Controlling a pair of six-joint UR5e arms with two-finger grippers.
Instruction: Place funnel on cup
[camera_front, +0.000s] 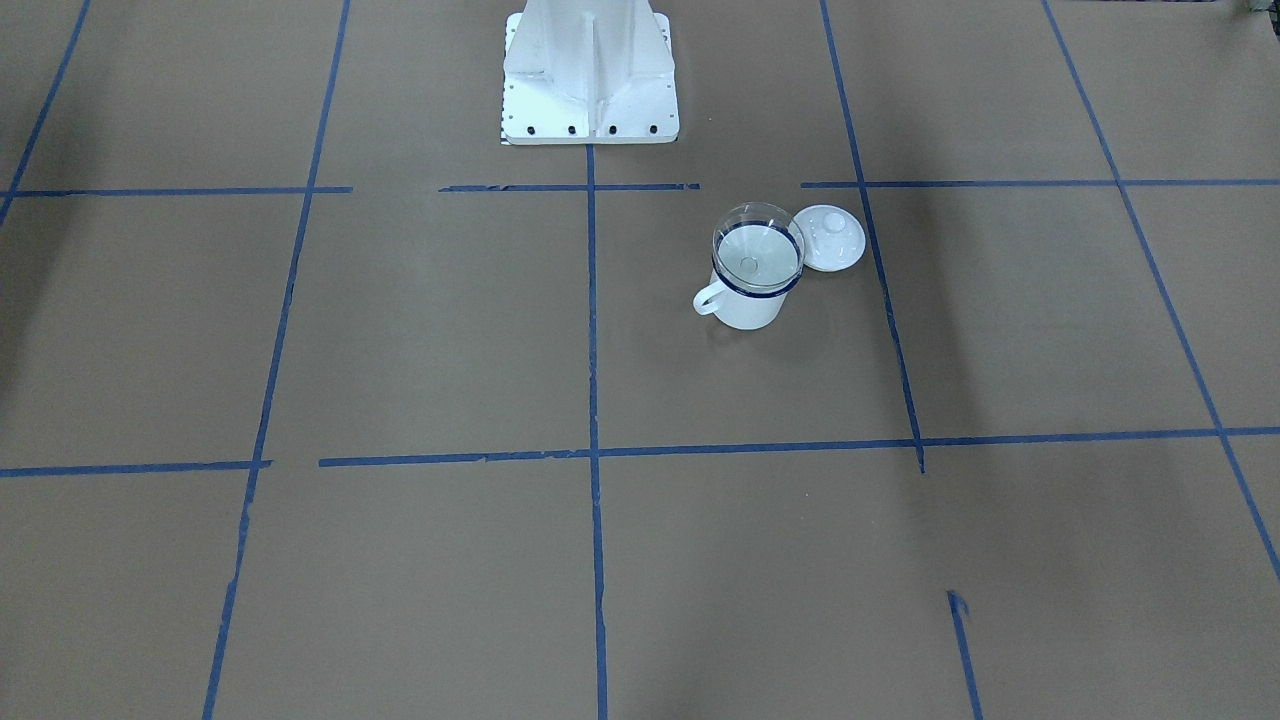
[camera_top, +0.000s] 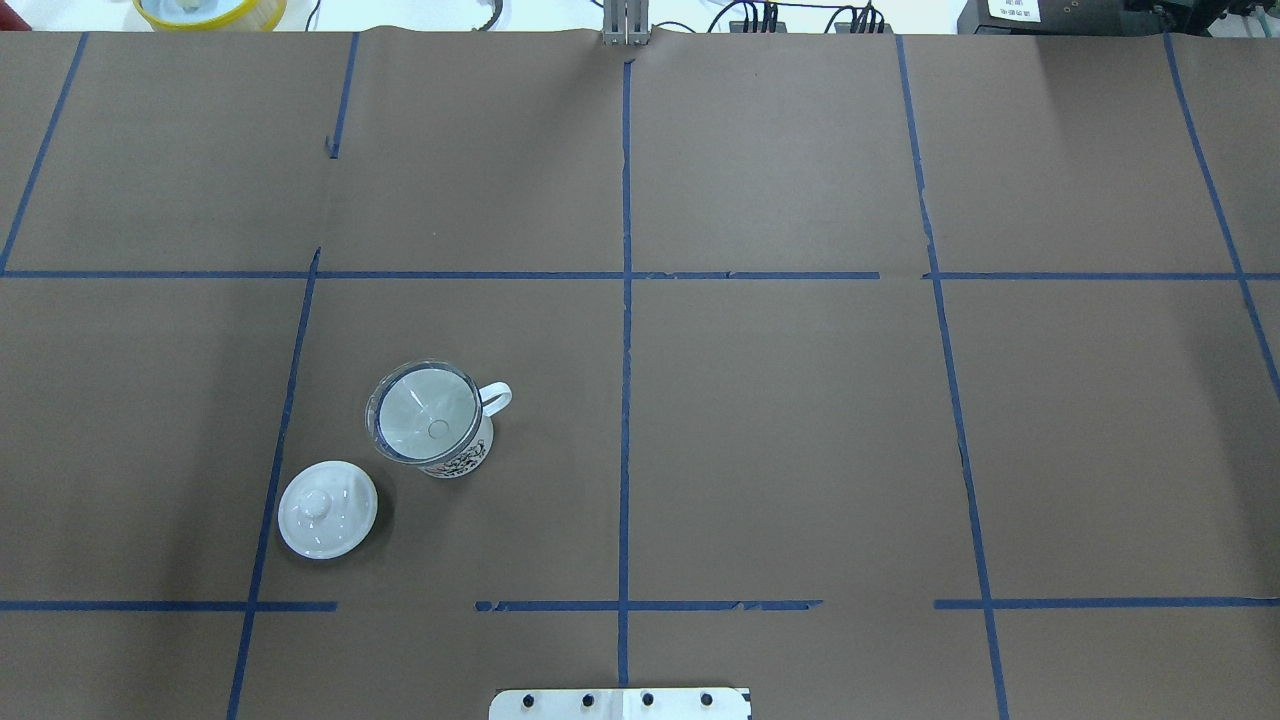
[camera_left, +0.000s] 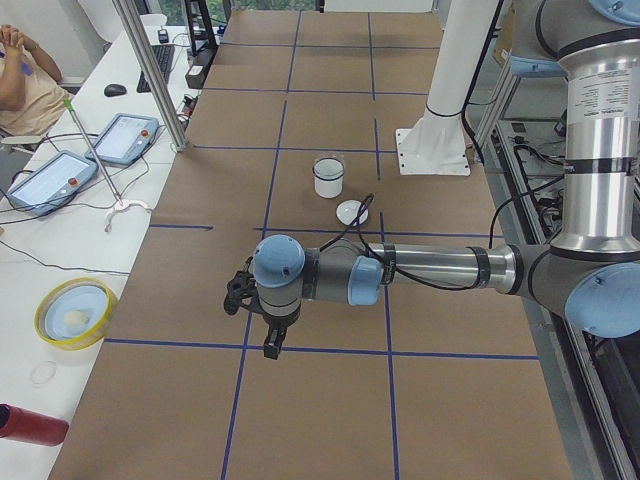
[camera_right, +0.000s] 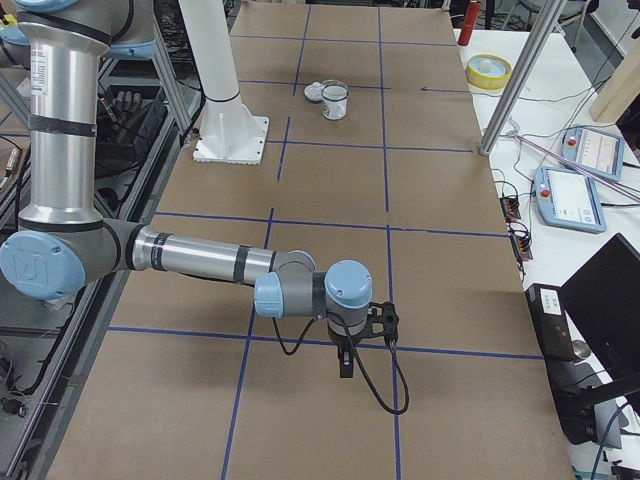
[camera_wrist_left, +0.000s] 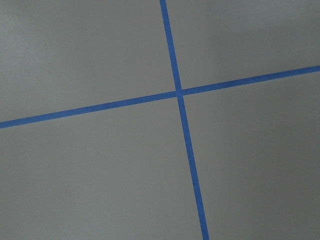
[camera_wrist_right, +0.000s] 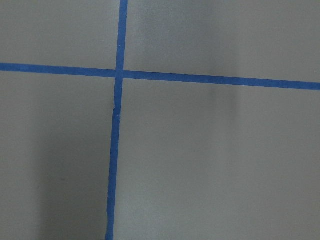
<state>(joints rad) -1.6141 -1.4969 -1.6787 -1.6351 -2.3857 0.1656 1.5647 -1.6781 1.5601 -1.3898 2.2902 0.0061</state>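
Observation:
The clear funnel (camera_front: 757, 250) sits in the mouth of the white enamel cup (camera_front: 745, 308), spout down inside it; the overhead view shows the funnel (camera_top: 425, 420) on the cup (camera_top: 468, 458), handle pointing right. No gripper is near them. My left gripper (camera_left: 271, 348) shows only in the exterior left view, hanging over bare table far from the cup (camera_left: 328, 178). My right gripper (camera_right: 345, 368) shows only in the exterior right view, far from the cup (camera_right: 335, 100). I cannot tell whether either gripper is open or shut. Both wrist views show only brown paper and blue tape.
A white knobbed lid (camera_top: 327, 508) lies flat on the table beside the cup. The robot's white base (camera_front: 590, 80) stands at the table's edge. A yellow bowl (camera_left: 75, 312), a red can (camera_left: 30, 425) and control tablets (camera_left: 125, 138) lie on the side bench.

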